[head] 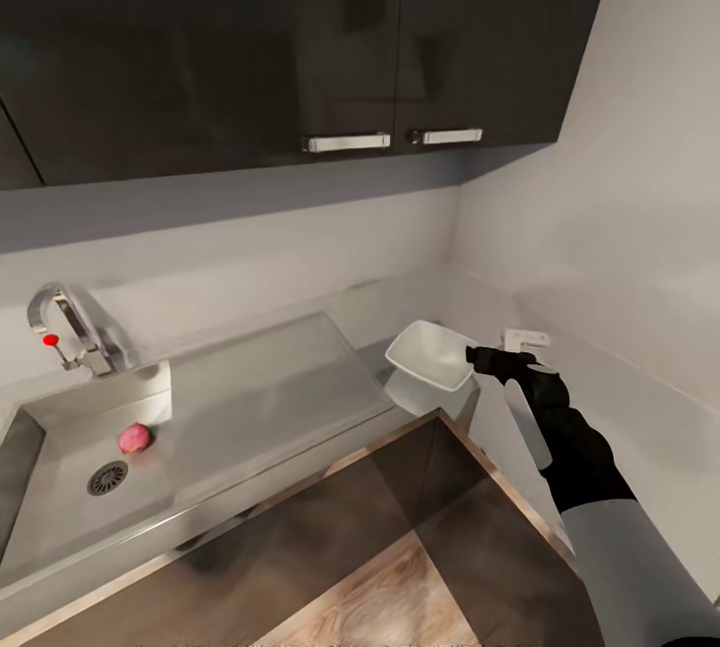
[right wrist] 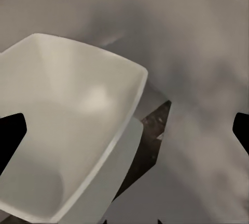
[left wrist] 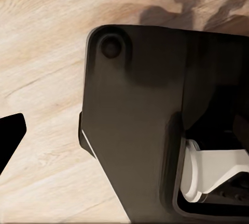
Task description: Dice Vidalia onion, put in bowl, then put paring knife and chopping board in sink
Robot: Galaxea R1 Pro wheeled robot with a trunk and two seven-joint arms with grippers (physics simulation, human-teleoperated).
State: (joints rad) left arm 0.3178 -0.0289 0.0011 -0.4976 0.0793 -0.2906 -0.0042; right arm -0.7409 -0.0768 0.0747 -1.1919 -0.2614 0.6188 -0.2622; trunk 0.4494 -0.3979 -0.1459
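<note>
The bowl point(head: 432, 354) stands on the countertop, its right rim under the open right gripper point(head: 474, 357) (centre-right); the Vidalia onion point(head: 135, 438) lies lower left.

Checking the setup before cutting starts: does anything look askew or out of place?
No: the bowl is resting on the countertop, its rim at the right gripper. The Vidalia onion sits in the sink near the drain.

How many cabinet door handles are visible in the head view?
2: the left handle and the right handle sit side by side along the wall cabinets' bottom edge. Others may lie out of frame.
</note>
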